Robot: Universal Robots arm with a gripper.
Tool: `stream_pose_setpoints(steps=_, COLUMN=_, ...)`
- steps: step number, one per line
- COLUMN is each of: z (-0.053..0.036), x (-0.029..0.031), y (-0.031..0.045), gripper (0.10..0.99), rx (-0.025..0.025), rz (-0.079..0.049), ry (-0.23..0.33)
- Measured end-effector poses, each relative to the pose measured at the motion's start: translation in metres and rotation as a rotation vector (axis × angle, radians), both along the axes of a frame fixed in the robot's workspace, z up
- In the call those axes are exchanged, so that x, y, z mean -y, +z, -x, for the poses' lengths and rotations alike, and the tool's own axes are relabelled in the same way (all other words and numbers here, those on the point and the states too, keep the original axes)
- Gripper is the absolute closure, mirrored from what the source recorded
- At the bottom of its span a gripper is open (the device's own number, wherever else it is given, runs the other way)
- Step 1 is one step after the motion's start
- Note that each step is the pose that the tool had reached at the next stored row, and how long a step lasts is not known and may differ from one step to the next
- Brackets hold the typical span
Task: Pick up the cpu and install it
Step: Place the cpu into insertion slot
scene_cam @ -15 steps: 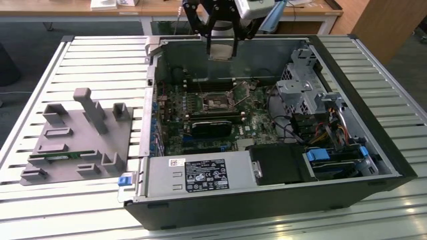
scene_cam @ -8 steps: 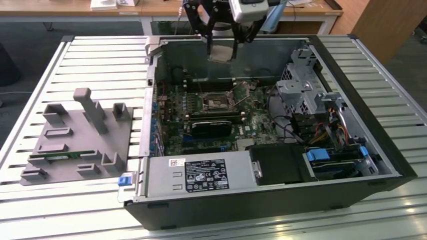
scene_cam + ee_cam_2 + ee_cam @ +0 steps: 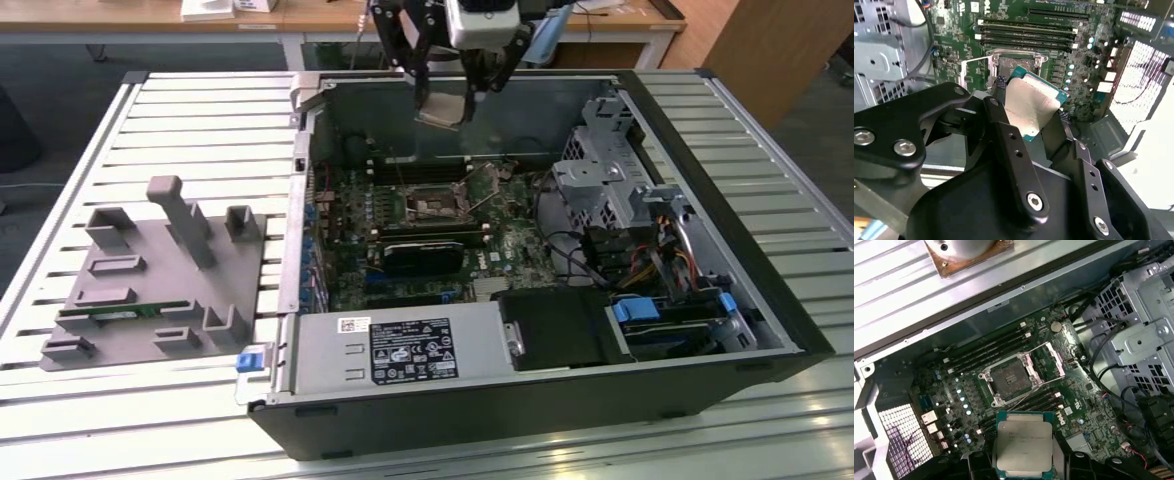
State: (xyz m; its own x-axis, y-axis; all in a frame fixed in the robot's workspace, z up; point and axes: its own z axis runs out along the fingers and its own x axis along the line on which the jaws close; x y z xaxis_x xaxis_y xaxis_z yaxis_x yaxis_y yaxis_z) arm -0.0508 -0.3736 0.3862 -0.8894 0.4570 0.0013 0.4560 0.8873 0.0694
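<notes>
One arm, gripper [image 3: 445, 100] clamped on the chip [image 3: 441, 115], which hangs tilted in the air above the open computer case [image 3: 534, 420]. Socket [image 3: 434, 205] below has its frame flipped up. Case lies on a slatted metal table [image 3: 200, 110], grey tray [image 3: 240, 275] beside it, wooden desks [image 3: 334, 15] behind.

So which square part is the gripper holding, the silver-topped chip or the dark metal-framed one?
The silver-topped square cpu, pinched in the black gripper above the green motherboard; the dark square socket lies empty on it, metal frame swung open.
</notes>
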Motion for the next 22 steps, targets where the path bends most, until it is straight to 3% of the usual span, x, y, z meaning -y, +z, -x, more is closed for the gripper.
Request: stream_pose_setpoints(steps=22, z=0.0000, x=-0.0018, y=-0.0023, gripper=0.553, rx=0.0000, rz=0.000, ry=-0.310)
